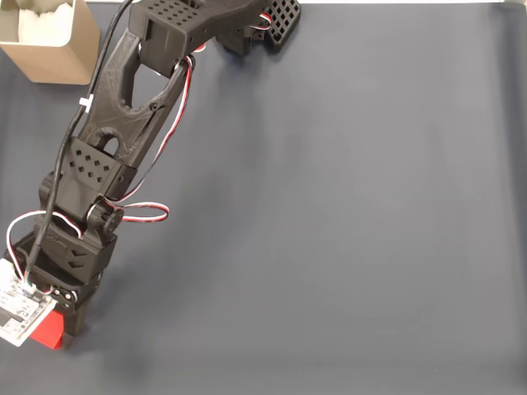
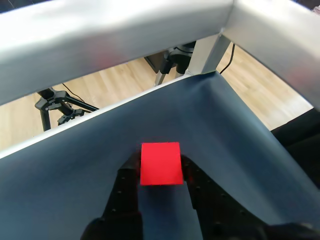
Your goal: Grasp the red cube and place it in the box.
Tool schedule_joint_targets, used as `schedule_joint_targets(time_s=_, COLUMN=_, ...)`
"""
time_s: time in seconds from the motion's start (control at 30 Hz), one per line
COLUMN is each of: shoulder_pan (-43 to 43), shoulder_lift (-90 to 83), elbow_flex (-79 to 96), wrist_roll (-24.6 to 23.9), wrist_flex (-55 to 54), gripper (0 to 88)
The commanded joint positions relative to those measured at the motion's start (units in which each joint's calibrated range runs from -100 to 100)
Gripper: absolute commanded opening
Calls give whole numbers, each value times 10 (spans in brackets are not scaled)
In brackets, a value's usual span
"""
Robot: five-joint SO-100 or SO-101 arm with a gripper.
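The red cube [image 2: 160, 163] sits between my gripper's [image 2: 160, 167] two black fingers, which press against its left and right sides in the wrist view. It looks to be resting on the dark grey mat. In the fixed view the gripper [image 1: 51, 322] is at the bottom left corner, and only a corner of the red cube [image 1: 51, 335] shows beneath it. The tan box [image 1: 72, 51], open-topped with a white inside, stands at the far top left, well away from the gripper along the arm's length.
The arm's base [image 1: 247, 25] is at the top centre of the fixed view. The mat's edge [image 2: 115, 102] lies just beyond the cube, with silver frame bars [image 2: 125, 30] above it. A black tripod [image 2: 60, 105] stands on the wooden floor.
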Motion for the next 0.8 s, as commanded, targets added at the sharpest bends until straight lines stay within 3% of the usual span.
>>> schedule_joint_targets(time_s=0.0, shoulder_pan=-9, shoulder_lift=-64, elbow_flex=-2, wrist_roll=-9, wrist_flex=-12, gripper=63)
schedule_joint_targets(time_s=0.13, shoulder_pan=-11, shoulder_lift=-78, elbow_flex=13, wrist_roll=-7, wrist_flex=-12, gripper=0)
schedule_joint_targets(time_s=0.77, shoulder_pan=-8, shoulder_lift=-254, elbow_flex=203, wrist_roll=6, wrist_flex=13, gripper=0)
